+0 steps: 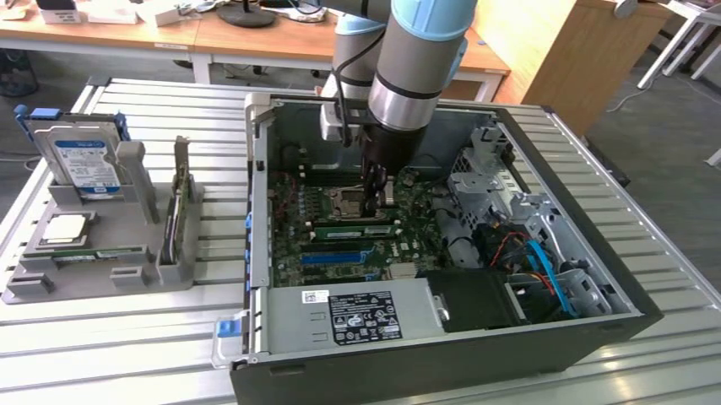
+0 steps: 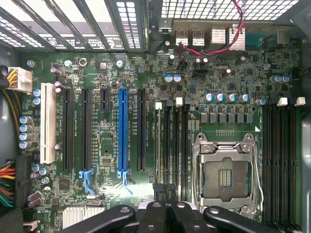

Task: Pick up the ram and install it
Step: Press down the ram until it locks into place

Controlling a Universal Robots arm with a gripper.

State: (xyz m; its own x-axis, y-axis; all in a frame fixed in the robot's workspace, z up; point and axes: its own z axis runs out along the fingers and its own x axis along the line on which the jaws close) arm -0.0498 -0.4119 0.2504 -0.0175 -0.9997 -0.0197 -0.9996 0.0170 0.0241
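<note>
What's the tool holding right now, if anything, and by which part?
Cannot tell. The tool is shut over the memory slots beside the CPU socket; no stick shows clearly in it.

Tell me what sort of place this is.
Probably a lab or workshop bench for computer assembly: an open computer case lies on a slatted metal table, a grey parts holder beside it, with wooden desks behind.
</note>
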